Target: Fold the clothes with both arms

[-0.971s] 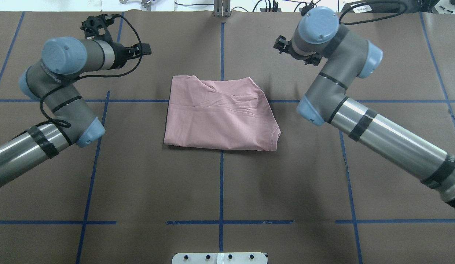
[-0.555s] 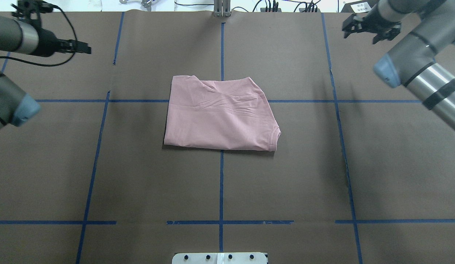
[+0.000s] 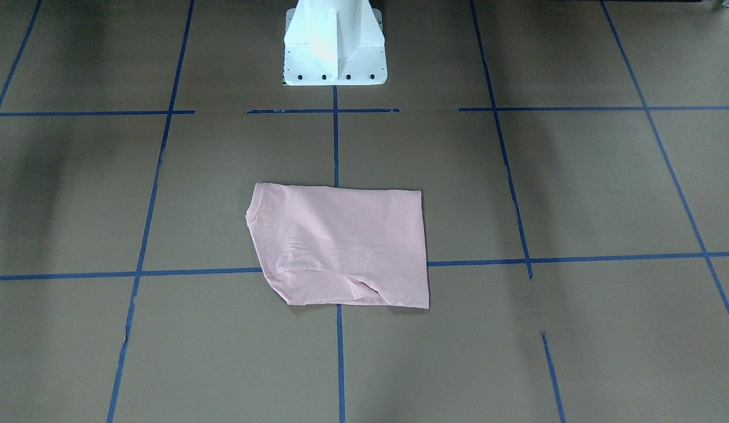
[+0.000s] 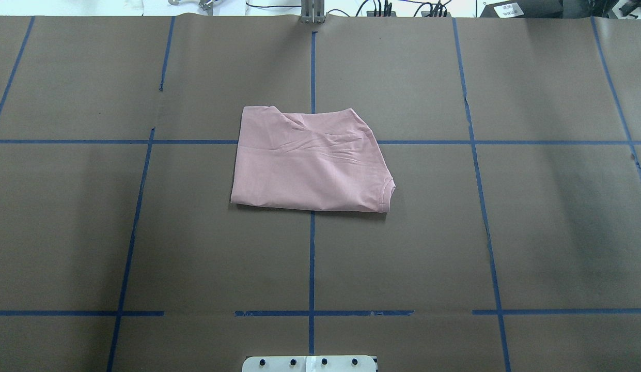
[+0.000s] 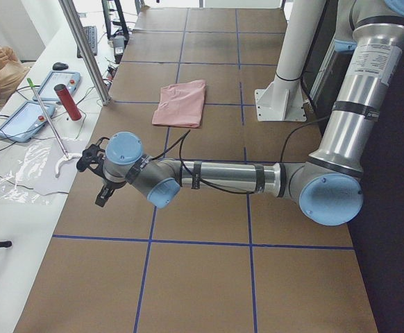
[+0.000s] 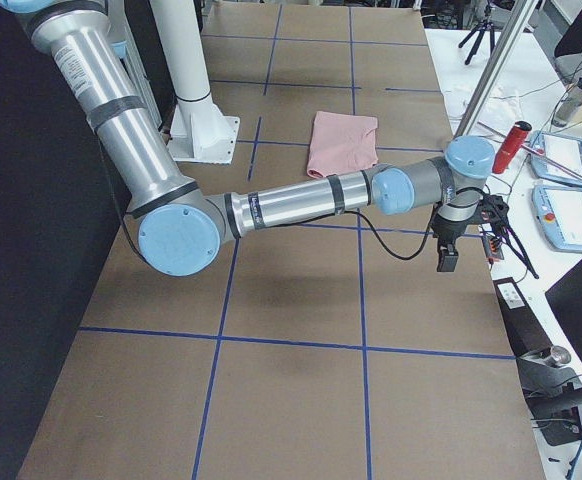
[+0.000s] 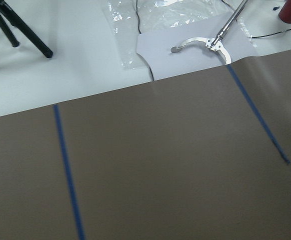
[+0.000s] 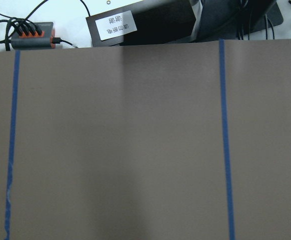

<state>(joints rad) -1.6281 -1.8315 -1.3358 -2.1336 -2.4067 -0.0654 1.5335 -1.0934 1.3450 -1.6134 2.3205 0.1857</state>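
Observation:
The pale pink T-shirt (image 4: 310,160) lies folded into a rough rectangle at the table's middle, with no print showing. Its ribbed collar (image 4: 388,187) is at the near right corner. It also shows in the front-facing view (image 3: 341,244) and both side views (image 5: 181,104) (image 6: 343,142). Neither arm is in the overhead or front-facing view. My left gripper (image 5: 102,197) hangs over the table's far left edge, well away from the shirt. My right gripper (image 6: 447,258) hangs over the far right edge. Both are open.
The white pedestal (image 3: 335,47) stands at the robot's side. Beyond the table's far edge is a bench with tablets, a red cylinder (image 5: 68,102), cables and a metal post (image 5: 84,48). Blue tape lines grid the brown table cover (image 4: 144,232).
Both arms have swung outward and away from the shirt, leaving the overhead view. The shirt has not moved.

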